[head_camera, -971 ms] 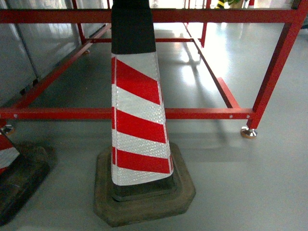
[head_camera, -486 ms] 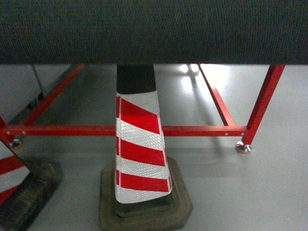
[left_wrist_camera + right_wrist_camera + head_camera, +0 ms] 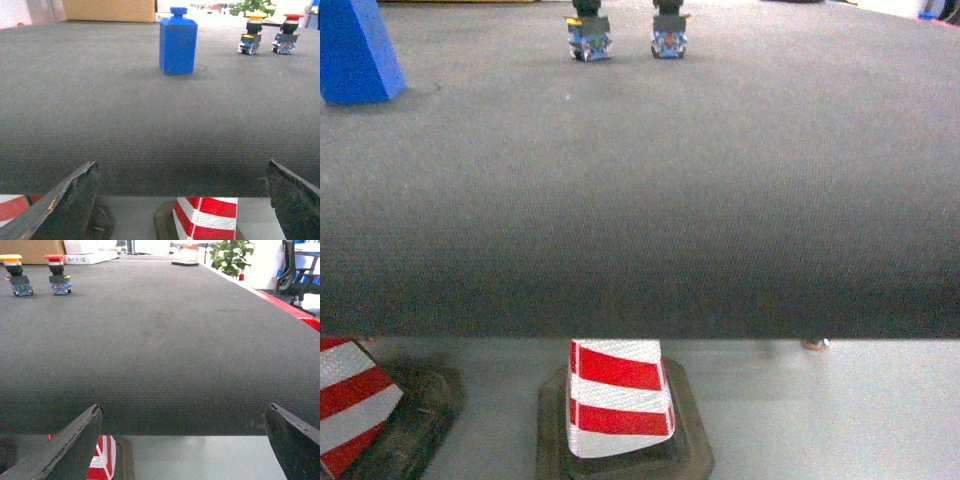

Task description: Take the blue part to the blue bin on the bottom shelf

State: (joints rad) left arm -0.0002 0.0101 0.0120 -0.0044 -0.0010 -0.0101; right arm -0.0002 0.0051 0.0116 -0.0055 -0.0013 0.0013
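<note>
The blue part [image 3: 355, 50] is a blue block with a knob on top, upright on the dark grey table mat [image 3: 640, 200] at the far left. In the left wrist view the blue part [image 3: 178, 42] stands well ahead, slightly right of centre. My left gripper [image 3: 182, 165] is open and empty, level with the table's near edge, with one finger [image 3: 65, 200] at each lower corner of that view. My right gripper [image 3: 185, 407] is likewise open and empty at the near edge. Neither gripper shows in the head view. The blue bin and the bottom shelf are out of view.
Two push-button switches [image 3: 590, 40] [image 3: 668, 38] stand at the far middle of the mat, a yellow-capped one [image 3: 250, 35] and a red-capped one [image 3: 287, 35]. Red-and-white cones [image 3: 618, 400] [image 3: 350, 400] stand on the floor below the table edge. A cardboard box [image 3: 107, 10] sits at the back.
The head view has risen from the red frame and cone below to the table top. The mat now fills most of the frame, and the blue part and switches have come into view.
</note>
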